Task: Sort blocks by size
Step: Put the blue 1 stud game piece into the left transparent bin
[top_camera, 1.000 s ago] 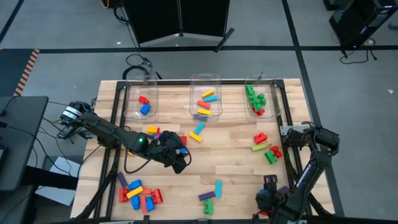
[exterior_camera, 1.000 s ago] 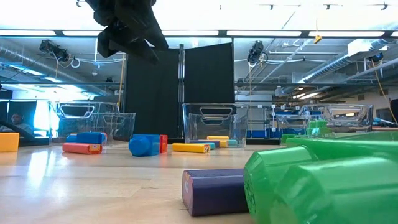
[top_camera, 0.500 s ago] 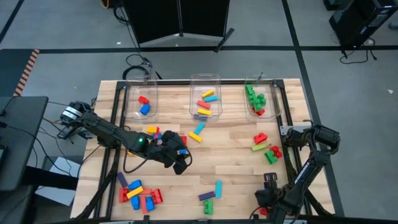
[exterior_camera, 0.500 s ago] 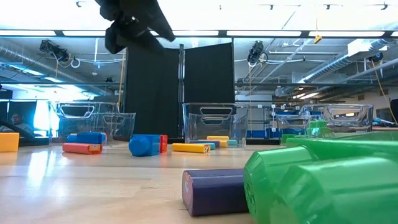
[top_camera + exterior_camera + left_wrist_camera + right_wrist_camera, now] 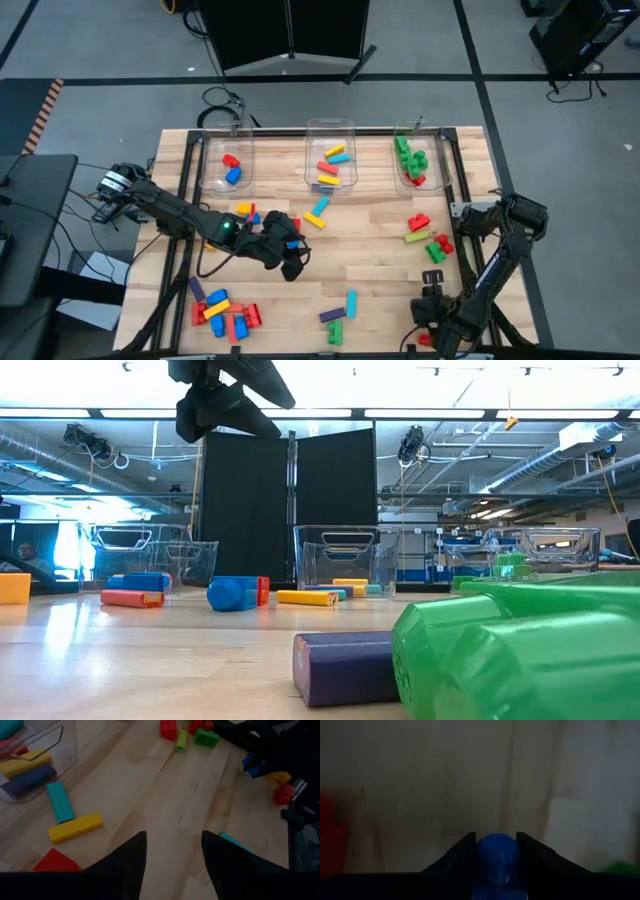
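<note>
1. While the left gripper (image 5: 291,262) hangs over the middle of the tabletop (image 5: 380,240), its fingers (image 5: 131,857) stand apart with nothing between them.
2. Down at the near right corner, the right gripper (image 5: 424,313) sits low, and its wrist view shows a blue block (image 5: 497,855) right between the fingers (image 5: 462,855); the dark tips sit against both sides of it, so that looks like a grasp on the block.
3. Across the far edge stand three clear bins: the left bin (image 5: 227,163) has a red and a blue block, the middle bin (image 5: 331,160) has long blocks in yellow, red, cyan and purple, and the right bin (image 5: 420,160) has green blocks with a bit of red.
4. Loose on the wood, a cyan block (image 5: 318,214) lies just in front of the middle bin, touching end-on a yellow block (image 5: 76,827) in the left wrist view.
5. Over at the near left corner there is a cluster (image 5: 222,311) of red, blue, yellow and purple blocks lying close together.
6. Near the front edge, a second cyan block (image 5: 351,302) lies beside a purple block (image 5: 331,315) and a green block (image 5: 335,331).
7. By the right edge, two red blocks (image 5: 418,221), a lime block (image 5: 416,237) and a green block (image 5: 437,250) sit together, well apart from the right gripper.
8. From the low view, the purple block (image 5: 345,668) and green block (image 5: 520,655) fill the foreground.
</note>
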Action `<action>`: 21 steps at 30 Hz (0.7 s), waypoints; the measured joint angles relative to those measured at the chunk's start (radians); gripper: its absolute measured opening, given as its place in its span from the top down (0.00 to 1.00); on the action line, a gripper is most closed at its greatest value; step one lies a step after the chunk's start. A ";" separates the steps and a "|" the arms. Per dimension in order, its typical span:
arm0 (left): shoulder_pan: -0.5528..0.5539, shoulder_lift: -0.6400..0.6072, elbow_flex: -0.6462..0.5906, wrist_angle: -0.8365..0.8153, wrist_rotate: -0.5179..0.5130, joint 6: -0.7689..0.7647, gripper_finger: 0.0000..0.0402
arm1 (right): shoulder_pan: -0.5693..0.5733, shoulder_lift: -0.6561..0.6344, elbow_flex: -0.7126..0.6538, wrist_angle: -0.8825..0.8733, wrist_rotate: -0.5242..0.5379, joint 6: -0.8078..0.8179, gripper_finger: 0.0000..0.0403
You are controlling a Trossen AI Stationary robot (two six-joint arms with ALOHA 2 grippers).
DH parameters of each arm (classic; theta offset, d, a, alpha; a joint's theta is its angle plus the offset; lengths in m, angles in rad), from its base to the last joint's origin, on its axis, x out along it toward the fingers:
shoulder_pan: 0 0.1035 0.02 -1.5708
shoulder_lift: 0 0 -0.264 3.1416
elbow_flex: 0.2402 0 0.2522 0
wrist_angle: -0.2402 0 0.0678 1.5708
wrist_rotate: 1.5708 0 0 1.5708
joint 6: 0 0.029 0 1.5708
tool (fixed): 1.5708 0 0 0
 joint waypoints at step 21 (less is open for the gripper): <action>0.011 -0.188 0.000 -0.330 -0.247 0.192 0.51 | -0.279 -0.388 0.001 -0.250 0.287 0.103 0.68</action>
